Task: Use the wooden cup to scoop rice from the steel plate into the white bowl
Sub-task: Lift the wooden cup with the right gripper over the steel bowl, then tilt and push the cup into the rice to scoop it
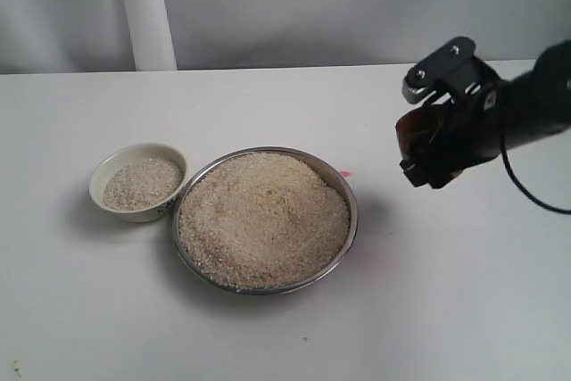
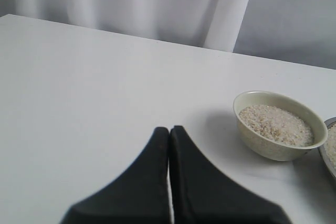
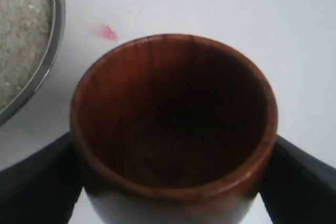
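some rice point(image 1: 143, 183) is in the white bowl point(image 1: 136, 212), but the steel plate point(image 1: 353, 211) is heaped. jaws of the right gripper point(image 1: 435, 147) grasp the empty wooden cup point(image 3: 173, 129); those of the left gripper point(image 2: 169, 135) are clenched on nothing.

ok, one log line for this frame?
right gripper: shut on cup, cup empty, right of plate | left gripper: shut, empty | bowl: part-filled with rice
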